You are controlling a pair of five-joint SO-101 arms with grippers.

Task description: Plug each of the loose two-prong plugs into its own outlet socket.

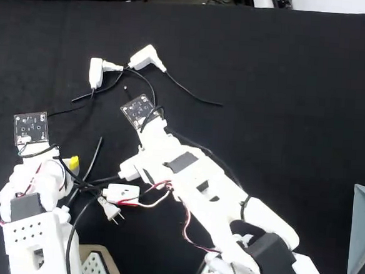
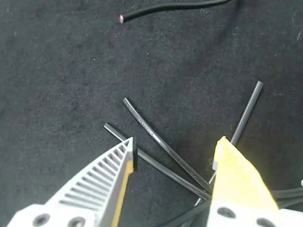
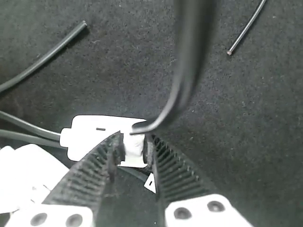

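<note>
Right gripper pinches a white plug (prongs hidden); left gripper gapes over cords, whose print is illegible.

The table is covered in black cloth. Toward its far edge, left of the middle, two outlet sockets, each with a plug in it, lie close together. A black cable trails from the right-hand one toward the middle. Near the arms' edge lie a two-prong plug, a white block just beside it, and loose cables. A grey tray sits at the right edge.
</note>
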